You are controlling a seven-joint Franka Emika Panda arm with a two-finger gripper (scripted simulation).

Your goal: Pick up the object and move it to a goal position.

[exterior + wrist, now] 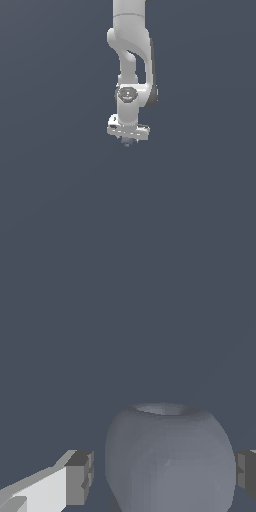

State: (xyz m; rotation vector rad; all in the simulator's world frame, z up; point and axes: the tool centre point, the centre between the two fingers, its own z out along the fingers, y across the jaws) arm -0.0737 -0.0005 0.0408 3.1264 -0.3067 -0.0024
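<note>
The object [170,461] is a dark grey-blue matte ball with a shallow dimple on top, filling the space between my fingers in the wrist view. My gripper [162,478] straddles it. One finger pad [80,478] stands a narrow gap off the ball's side, and the other pad [246,476] sits right at its opposite edge. In the exterior view the white gripper [127,139] points straight down from the arm, and only a small dark bit of the object [127,144] shows under it, hard to tell from the background.
The white arm [131,60] comes down from the top middle of the exterior view. Around it there is only a uniform dark grey-blue surface, with no other objects or edges in view.
</note>
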